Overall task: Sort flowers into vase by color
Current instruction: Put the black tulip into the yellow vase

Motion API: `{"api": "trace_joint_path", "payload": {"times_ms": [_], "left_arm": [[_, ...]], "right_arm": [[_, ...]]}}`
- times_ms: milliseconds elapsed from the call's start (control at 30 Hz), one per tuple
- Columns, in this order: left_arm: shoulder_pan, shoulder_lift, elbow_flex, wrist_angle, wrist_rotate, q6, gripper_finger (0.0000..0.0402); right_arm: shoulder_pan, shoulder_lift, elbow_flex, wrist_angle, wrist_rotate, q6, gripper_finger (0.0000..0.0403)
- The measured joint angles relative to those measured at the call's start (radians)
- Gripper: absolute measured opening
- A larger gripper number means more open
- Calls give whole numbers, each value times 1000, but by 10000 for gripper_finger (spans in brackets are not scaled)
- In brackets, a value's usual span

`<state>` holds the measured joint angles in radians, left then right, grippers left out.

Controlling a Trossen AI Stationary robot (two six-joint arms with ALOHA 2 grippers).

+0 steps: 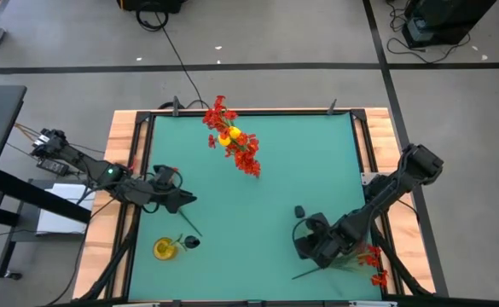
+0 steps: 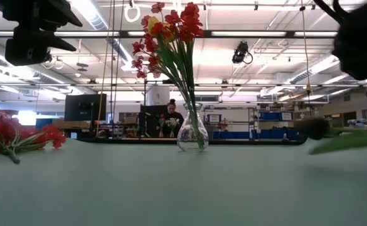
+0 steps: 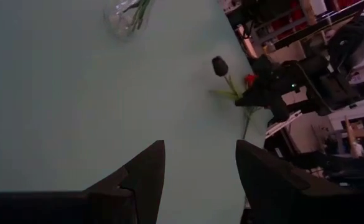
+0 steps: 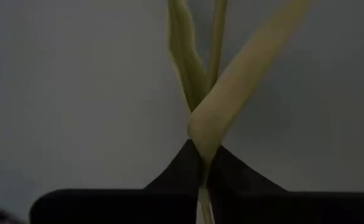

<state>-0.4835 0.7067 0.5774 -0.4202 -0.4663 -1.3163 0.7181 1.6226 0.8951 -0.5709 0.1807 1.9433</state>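
At the five o'clock corner of the green table (image 1: 258, 205), my right claw (image 4: 201, 167) is closed on a black tulip (image 1: 370, 261); its thin green stem and narrow leaves come out between my two dark fingers (image 4: 169, 183). My left claw (image 3: 200, 171) hangs at about eight o'clock, fingers apart and holding nothing. Just beside it, toward seven o'clock, is a black flower (image 1: 165, 247). Near twelve o'clock stands the glass vase (image 2: 192, 133), upright, with red flowers and two yellow ones (image 1: 231, 136) in it.
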Motion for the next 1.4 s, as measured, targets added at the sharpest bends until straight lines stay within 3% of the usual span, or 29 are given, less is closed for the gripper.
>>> {"api": "trace_joint_path", "payload": {"times_ms": [267,633,900,1233,1400], "left_arm": [[0,0,0,75,3,99,200],[0,0,0,177,0,309,201],[0,0,0,173,0,396,201],[0,0,-1,176,0,397,201],[0,3,-2,234,-4,461,201]], "right_arm": [[-83,-58,0,236,114,-382,14],[-274,-80,1,520,57,-873,14],[-435,-80,3,794,26,-1080,14],[-488,-52,209,723,-4,-1418,14],[-515,20,336,728,-13,-1537,14]]}}
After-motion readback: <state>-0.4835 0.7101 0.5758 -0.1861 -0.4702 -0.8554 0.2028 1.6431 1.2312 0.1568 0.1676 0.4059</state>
